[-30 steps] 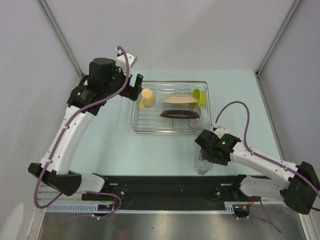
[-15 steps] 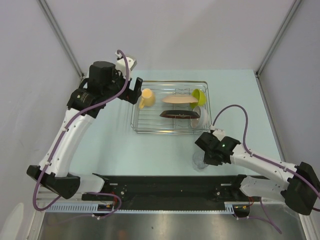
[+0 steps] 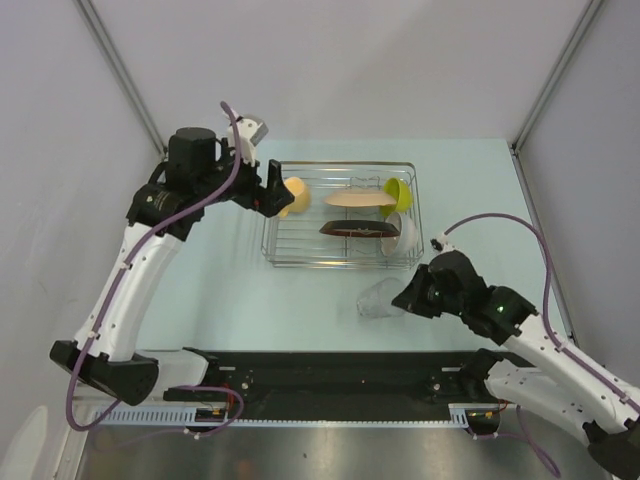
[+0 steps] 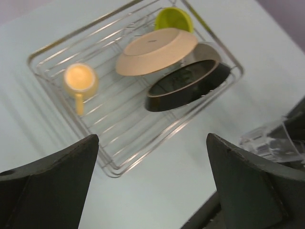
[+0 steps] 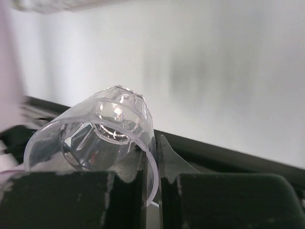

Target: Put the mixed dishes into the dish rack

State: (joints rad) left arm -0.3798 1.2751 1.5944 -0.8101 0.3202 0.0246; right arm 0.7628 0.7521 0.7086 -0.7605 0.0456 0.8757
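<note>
My right arm stretches low across the lower middle of the top view, wrist bent left. The right pincer (image 3: 402, 297) is pinching the rim of the glass (image 3: 378, 298), which is tipped on its side over the counter (image 3: 300, 290). I cannot tell if it touches. My left arm is raised at upper left, and the left pincer (image 3: 273, 190) is spread beside the yellow mug (image 3: 294, 195) in the rack (image 3: 340, 263). Half a second ago the glass stood upright nearer the bottom edge. The tan plate (image 4: 155, 50), dark-rimmed plate (image 4: 186, 86), green bowl (image 4: 174, 19) and white bowl (image 4: 208, 49) crowd the end of the rack nearest the glass.
</note>
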